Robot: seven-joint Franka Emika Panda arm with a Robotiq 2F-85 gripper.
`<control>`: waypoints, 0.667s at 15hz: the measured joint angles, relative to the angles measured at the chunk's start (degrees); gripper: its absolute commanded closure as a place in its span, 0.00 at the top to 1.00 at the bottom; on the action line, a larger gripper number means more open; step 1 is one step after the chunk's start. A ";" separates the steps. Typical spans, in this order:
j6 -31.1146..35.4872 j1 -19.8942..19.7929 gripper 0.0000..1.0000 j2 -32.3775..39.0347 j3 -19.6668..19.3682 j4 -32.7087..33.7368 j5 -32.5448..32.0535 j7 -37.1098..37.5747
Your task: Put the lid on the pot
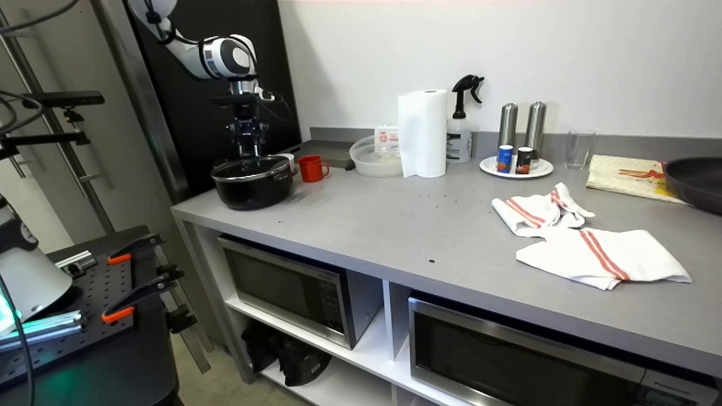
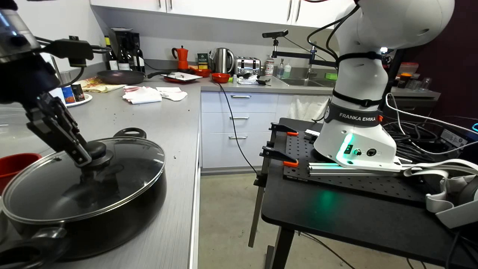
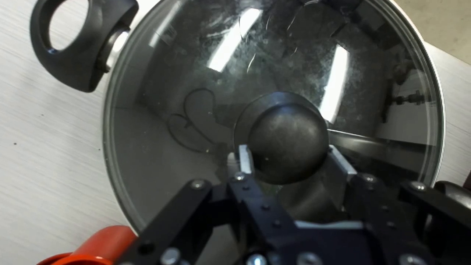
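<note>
The glass lid point(image 1: 248, 167) with a metal rim and dark knob lies over the mouth of the black pot point(image 1: 254, 194), near the counter's left end. In an exterior view the lid point(image 2: 130, 160) sits on the pot point(image 2: 123, 220), with no clear gap at the rim. In the wrist view the lid point(image 3: 176, 81) is between the two pot handles. My gripper point(image 3: 289, 158) has one finger on each side of the knob, both apparently touching it. The gripper also shows above the lid in both exterior views point(image 1: 250, 149) point(image 2: 85, 157). The pot's inside shows only dimly through the glass.
A red cup point(image 1: 312, 169) stands close beside the pot. It also shows in the wrist view point(image 3: 105, 246). Behind are a clear plastic bowl point(image 1: 366, 166), a paper towel roll point(image 1: 423, 135) and a spray bottle point(image 1: 459, 138). The counter's front edge point(image 2: 198, 179) runs near the pot.
</note>
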 measured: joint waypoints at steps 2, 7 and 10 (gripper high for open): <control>0.00 0.00 0.23 0.02 0.02 0.01 0.00 -0.16; 0.00 0.00 0.74 0.02 0.02 0.01 0.00 -0.29; -0.04 0.00 0.95 0.00 0.04 0.07 0.00 -0.29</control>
